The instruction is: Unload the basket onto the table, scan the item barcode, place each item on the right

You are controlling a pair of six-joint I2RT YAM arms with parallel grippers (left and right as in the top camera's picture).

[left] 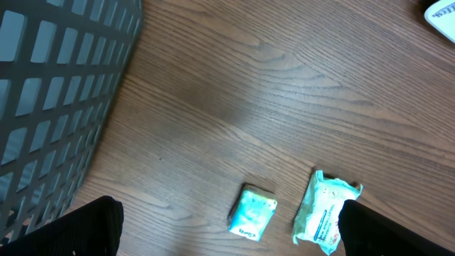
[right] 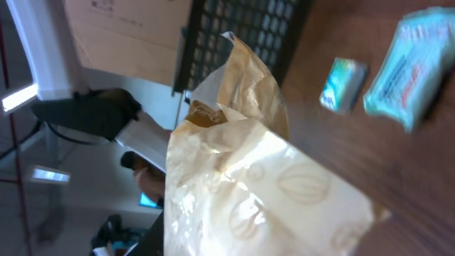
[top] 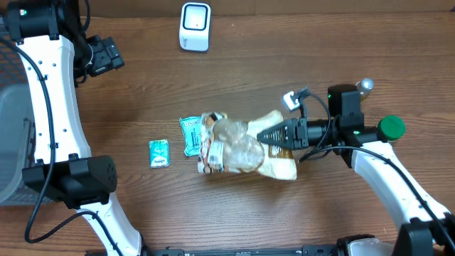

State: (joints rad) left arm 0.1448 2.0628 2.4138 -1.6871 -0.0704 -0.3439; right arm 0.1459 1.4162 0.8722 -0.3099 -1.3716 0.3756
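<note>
Your right gripper (top: pixel 261 134) is clamped on the near end of the beige snack bag (top: pixel 238 149). Just past the bag's far end lies a teal wipes packet (top: pixel 190 135), then a small teal sachet (top: pixel 159 153). The white scanner (top: pixel 195 27) stands well off to the side. Your left gripper (top: pixel 106 57) hangs wide apart and holds nothing, near the mesh basket (top: pixel 11 135).

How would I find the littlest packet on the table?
Start at the tan bag in the middle of the wooden table. Just left of it lies a larger teal pack, and left again sits the small teal packet. It is the tiniest one, lying alone.
</note>
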